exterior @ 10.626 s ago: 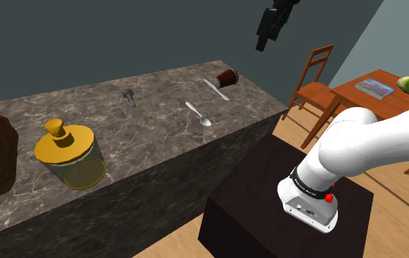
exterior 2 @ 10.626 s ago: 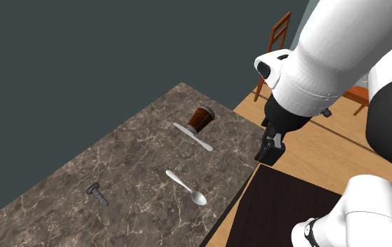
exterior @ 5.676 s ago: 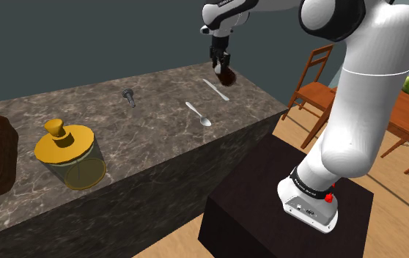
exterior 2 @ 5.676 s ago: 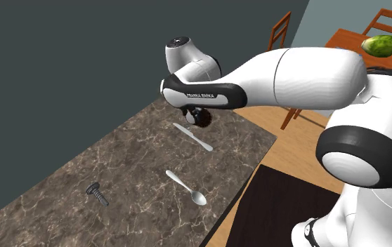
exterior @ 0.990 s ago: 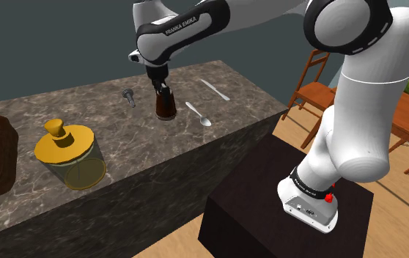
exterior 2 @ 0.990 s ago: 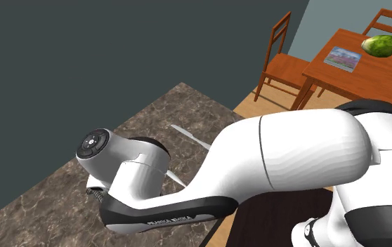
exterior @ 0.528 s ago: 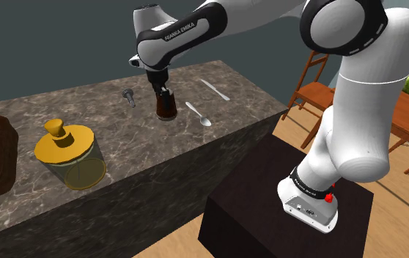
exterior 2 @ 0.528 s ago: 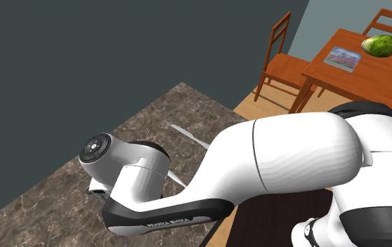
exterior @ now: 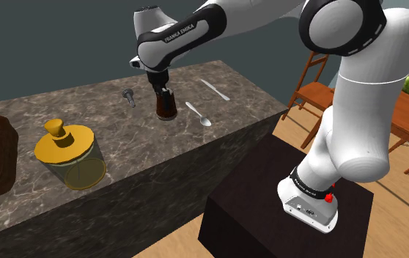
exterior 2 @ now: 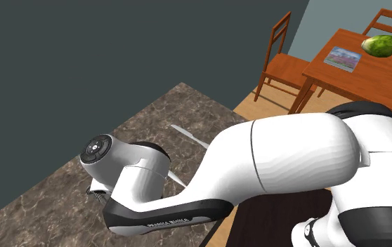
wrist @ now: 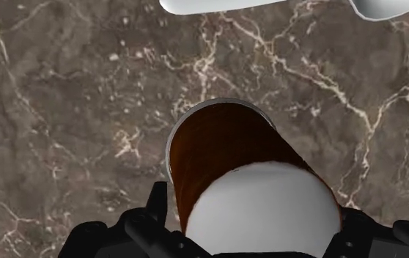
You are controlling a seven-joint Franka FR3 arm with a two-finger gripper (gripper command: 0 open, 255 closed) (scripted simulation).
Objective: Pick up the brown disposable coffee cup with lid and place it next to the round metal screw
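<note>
- Hand [exterior: 163, 86]: black, pointing down over the desk [exterior: 122, 139], its two fingers [wrist: 157, 216] open around the upturned base of the coffee cup.
- Coffee cup [exterior: 166, 106]: brown, lidded, upside down on the dark marbled desk, towards its far edge.
- Screw [exterior: 129, 96]: grey metal, lying near the cup but apart from it, on the shoulder view's left and slightly farther back.
- Spoon [exterior: 199, 114]: silver, just right of the cup.
- Knife [exterior: 215, 89]: silver, farther right.
- Jar [exterior: 71, 157]: glass, yellow lid, well apart on the near left.
</note>
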